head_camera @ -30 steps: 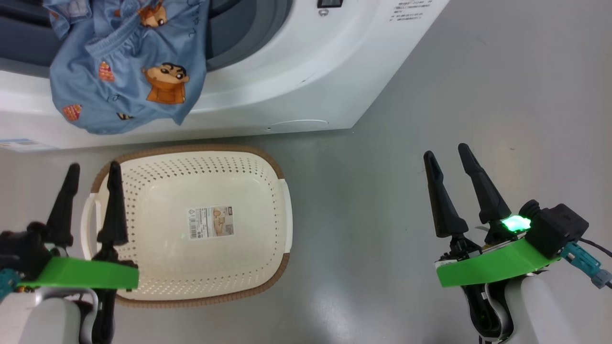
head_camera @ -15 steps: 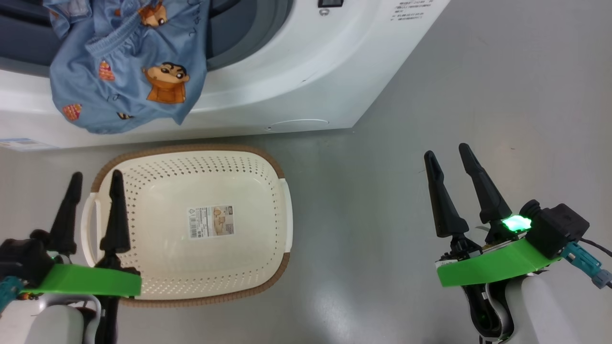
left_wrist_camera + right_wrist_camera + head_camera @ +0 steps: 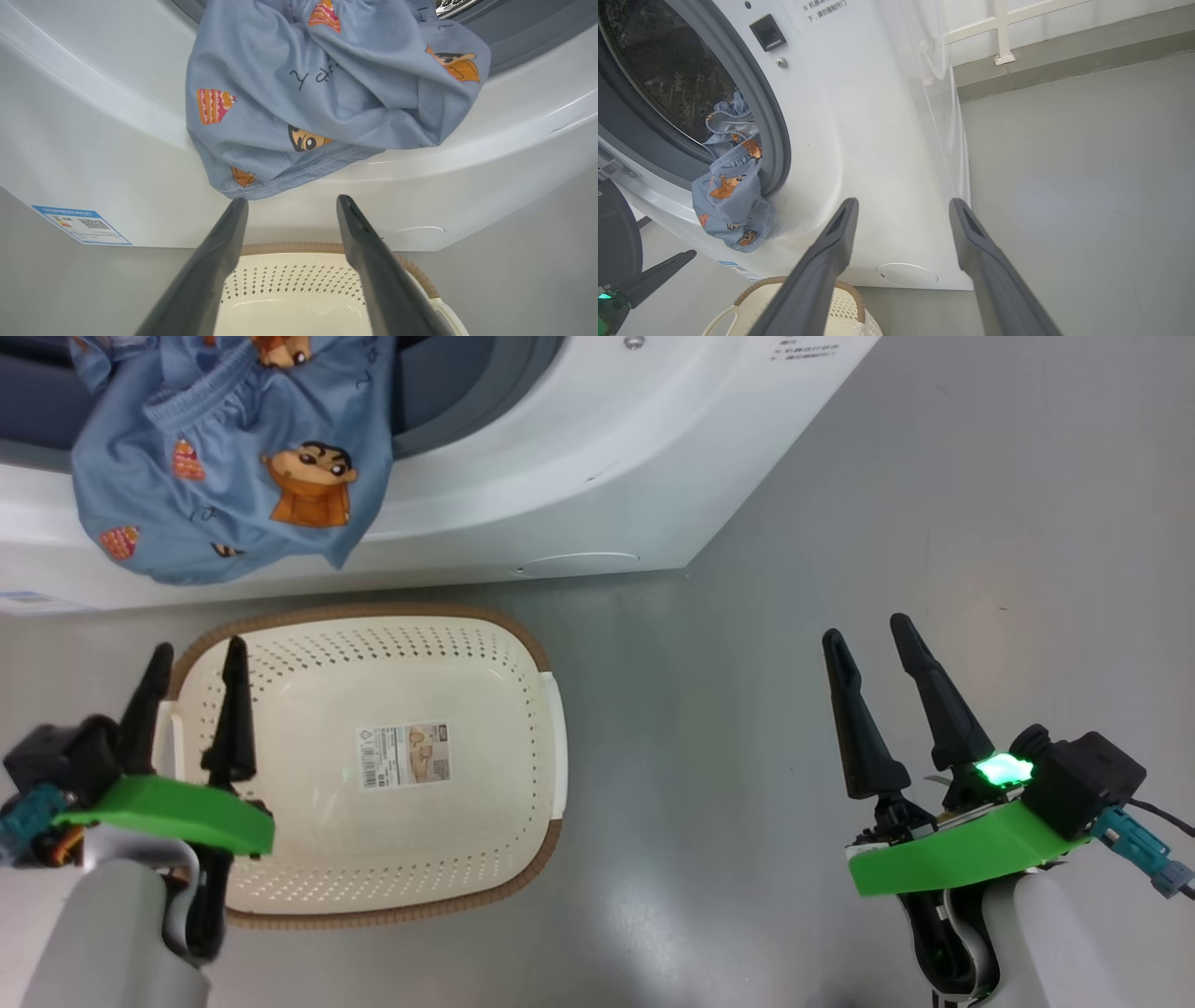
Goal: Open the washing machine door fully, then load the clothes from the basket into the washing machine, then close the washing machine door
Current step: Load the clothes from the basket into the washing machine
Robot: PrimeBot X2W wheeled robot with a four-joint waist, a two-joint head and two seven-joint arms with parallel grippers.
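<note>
The washing machine (image 3: 579, 476) is seen from above in the head view, with its opening cut off by the top edge. Its steel drum (image 3: 658, 60) is shown by the right wrist view. There the washing machine door (image 3: 614, 233) is made out as a dark round shape swung open at the left edge. The basket (image 3: 373, 621) is set on the grey floor (image 3: 840, 476) just before the machine's front, with a label sticker (image 3: 403, 756) on its bottom. The clothes (image 3: 224, 457) are seen as one light blue printed garment draped over the lower lip of the opening. Part of it lies inside the drum and part hangs down the white front. The left claw (image 3: 198, 646) is held spread over the basket's left handle. The right claw (image 3: 866, 628) is held spread over the floor, well apart from the basket. A blue label (image 3: 81, 225) is shown by the left wrist view, and a round service flap (image 3: 579, 562) by the head view.
</note>
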